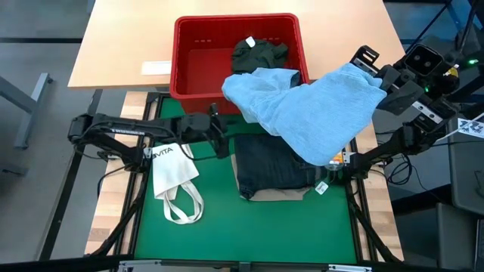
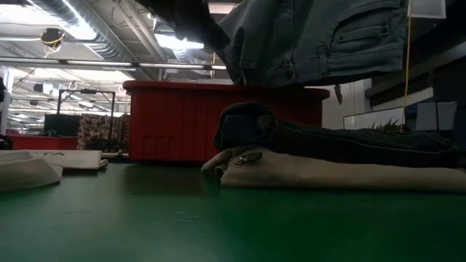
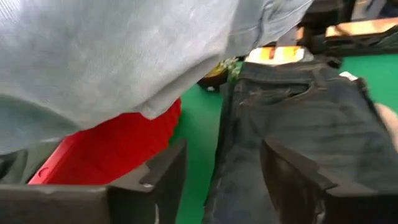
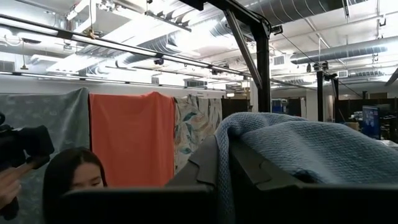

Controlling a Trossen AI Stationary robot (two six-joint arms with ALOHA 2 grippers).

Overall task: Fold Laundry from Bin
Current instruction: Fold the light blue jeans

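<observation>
The light blue jeans (image 1: 302, 106) hang stretched from the red bin's near right corner (image 1: 227, 94) up to my right gripper (image 1: 376, 75), which is raised at the right and shut on them. A dark olive-green piece (image 1: 257, 53) lies inside the bin (image 1: 189, 34). Folded dark navy jeans (image 1: 272, 166) lie on beige trousers (image 1: 276, 195) on the green mat. My left gripper (image 1: 219, 132) stands open by the bin's near wall, beside the light blue jeans (image 3: 112, 56), with nothing between its fingers (image 3: 168, 180). My right gripper holds the light blue jeans by one end (image 4: 249, 134), which is bunched over and between its fingers (image 4: 205, 165); one layer or several, I cannot tell. The jeans hang slack below it, clear of the folded stack (image 2: 328, 36), their other end (image 1: 253, 83) on the bin's rim.
A white tote bag (image 1: 174, 177) with looped straps lies on the mat's left part. The mat's near half (image 1: 249, 234) is bare green. A person (image 4: 71, 177) shows beyond the table in the right wrist view.
</observation>
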